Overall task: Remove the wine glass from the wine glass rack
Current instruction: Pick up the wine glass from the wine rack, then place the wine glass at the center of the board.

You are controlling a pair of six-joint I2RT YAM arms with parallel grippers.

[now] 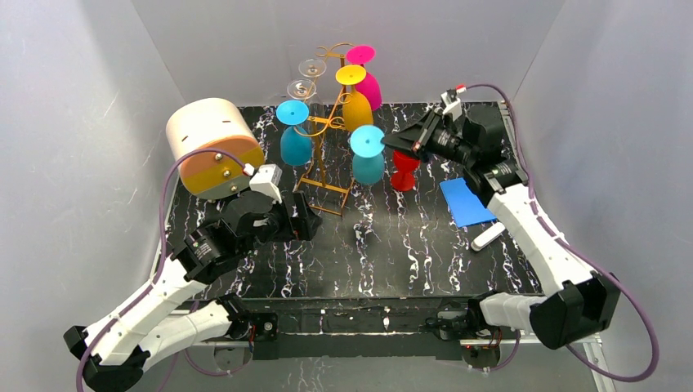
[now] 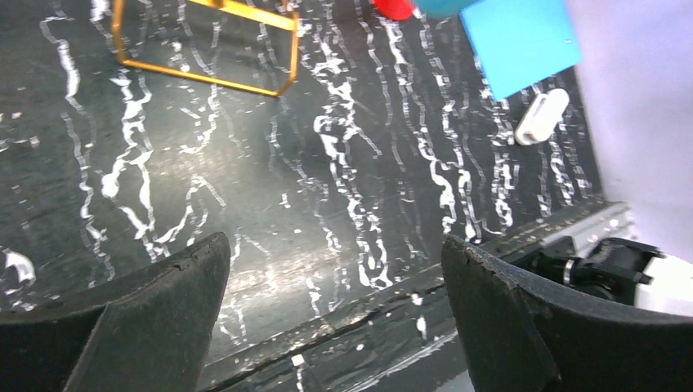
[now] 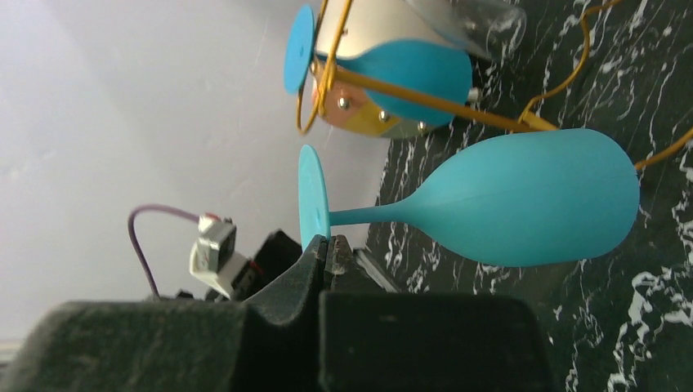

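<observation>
- Your right gripper (image 3: 327, 245) is clenched, its pads pinching the foot of a glass.
- Right at its tips is the foot disc of a teal wine glass (image 3: 523, 200).
- The glass's stem points back at the hand and its bowl swells away from it. It is clear of the wine glass rack (image 3: 433, 98).
- Farther out, the rack's golden wire crosses the stem of a second teal glass (image 3: 409, 69).
- Just under the same hand, a red glass (image 1: 404, 173) stands on the table (image 1: 409, 253).
- Your left gripper (image 2: 335, 269) is released, its jaws spread wide and well above the table, grasping nothing.
- The rack's base lies ahead of it to its left.
- A blue card (image 2: 519, 41) and a white object (image 2: 541, 117) lie ahead to its right.
</observation>
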